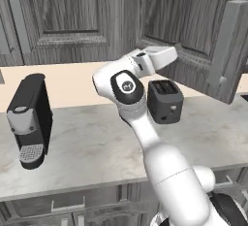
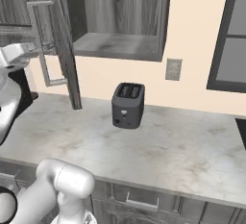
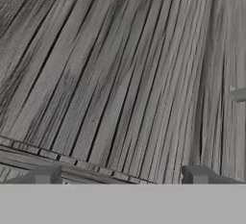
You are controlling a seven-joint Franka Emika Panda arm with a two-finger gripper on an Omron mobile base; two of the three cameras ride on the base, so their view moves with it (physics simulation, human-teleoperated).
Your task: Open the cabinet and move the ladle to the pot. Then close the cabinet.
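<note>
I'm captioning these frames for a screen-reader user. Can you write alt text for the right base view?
A tall dark grey wood-grain wall cabinet hangs with its door swung open, showing a bare shelf inside. Below it, a black two-slot toaster stands on a pale marbled counter against a cream wall.

Item count, as seen from the base views:

- Open cabinet (image 2: 115, 45): one, door (image 2: 60, 40) swung outward, with one long bar handle (image 2: 42, 43).
- Closed upper cabinet doors (image 1: 72, 16): at least one full panel in the left base view.
- Toaster (image 2: 128, 105): one, black, two slots.
- Coffee machine (image 1: 30, 119): one.
- Wall outlet (image 2: 173, 69): one.
- Window (image 2: 229, 35): one, partly visible.
- Countertop (image 2: 168, 146): one continuous surface.
- Drawer fronts (image 2: 141, 200) below: at least two.
</note>
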